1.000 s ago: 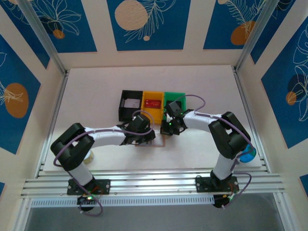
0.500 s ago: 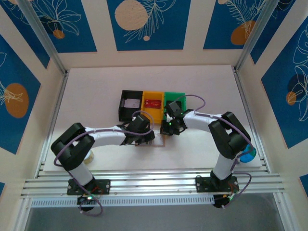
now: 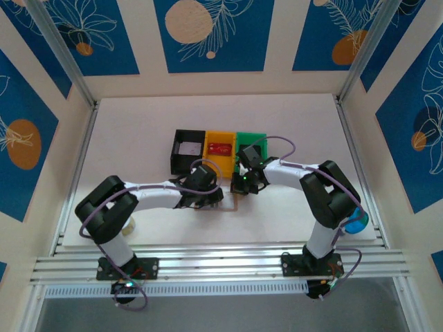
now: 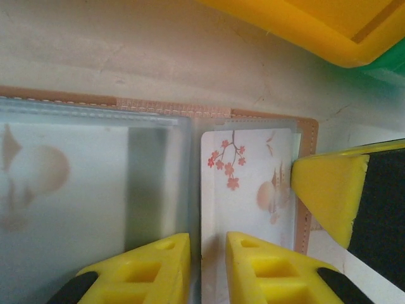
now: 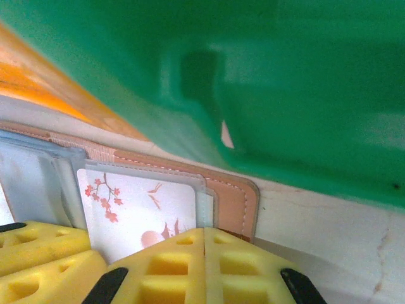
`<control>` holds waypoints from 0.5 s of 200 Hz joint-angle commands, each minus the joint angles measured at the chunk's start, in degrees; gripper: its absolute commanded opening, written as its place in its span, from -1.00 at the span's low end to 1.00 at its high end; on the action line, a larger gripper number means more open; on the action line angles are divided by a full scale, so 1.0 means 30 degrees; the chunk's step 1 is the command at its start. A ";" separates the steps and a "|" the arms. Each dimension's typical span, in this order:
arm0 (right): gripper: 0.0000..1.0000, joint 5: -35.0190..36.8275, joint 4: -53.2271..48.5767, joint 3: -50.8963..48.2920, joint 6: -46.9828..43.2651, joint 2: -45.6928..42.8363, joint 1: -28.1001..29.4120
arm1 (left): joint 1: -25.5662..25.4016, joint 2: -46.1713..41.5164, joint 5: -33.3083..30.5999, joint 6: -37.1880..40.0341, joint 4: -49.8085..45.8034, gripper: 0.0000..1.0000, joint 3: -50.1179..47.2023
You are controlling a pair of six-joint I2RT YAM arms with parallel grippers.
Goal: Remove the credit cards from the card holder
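Two arms, same build. Left arm and right arm have white link tubes and chunky black joint housings. Purple cable runs the length of the left arm, and the right cable is the same colour. Green LED is lit on the right wrist, with a second one under the left base. Both it and the right base are black plates with red wiring at the foot. Left claw and right claw have yellow printed fingers with blunt wedge tips, moulded rectangular recesses and black oval inserts near the roots.
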 commanded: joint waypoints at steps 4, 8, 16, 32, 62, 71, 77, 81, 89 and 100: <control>-1.00 -0.0625 0.0322 0.0040 -0.0028 0.0692 0.0270 | -0.0180 0.0671 0.0127 -0.0222 0.0039 -0.56 0.0216; -1.00 -0.0632 0.0323 0.0042 -0.0028 0.0708 0.0288 | -0.0155 0.0658 0.0131 -0.0217 0.0029 -0.56 0.0231; -1.00 -0.0662 0.0323 0.0043 -0.0028 0.0701 0.0269 | -0.0156 0.0673 0.0163 -0.0219 0.0021 -0.57 0.0265; -1.00 -0.0704 0.0352 0.0003 -0.0028 0.0672 0.0269 | -0.0174 0.0712 0.0156 -0.0221 0.0033 -0.60 0.0276; -1.00 -0.0808 0.0426 0.0013 -0.0028 0.0699 0.0294 | -0.0153 0.0780 0.0229 -0.0367 0.0206 -0.65 0.0203; -1.00 -0.0810 0.0440 0.0013 -0.0028 0.0701 0.0298 | -0.0160 0.0775 0.0243 -0.0421 0.0324 -0.68 0.0174; -1.00 -0.0825 0.0440 0.0013 -0.0028 0.0701 0.0298 | -0.0161 0.0752 0.0244 -0.0429 0.0328 -0.69 0.0173; -1.00 -0.0835 0.0440 0.0020 -0.0028 0.0701 0.0302 | -0.0163 0.0745 0.0217 -0.0457 0.0342 -0.70 0.0151; -1.00 -0.0838 0.0440 0.0014 -0.0028 0.0701 0.0299 | -0.0141 0.0717 0.0200 -0.0487 0.0386 -0.72 0.0144; -1.00 -0.0845 0.0442 0.0012 -0.0007 0.0701 0.0299 | -0.0152 0.0651 0.0134 -0.0517 0.0444 -0.74 0.0117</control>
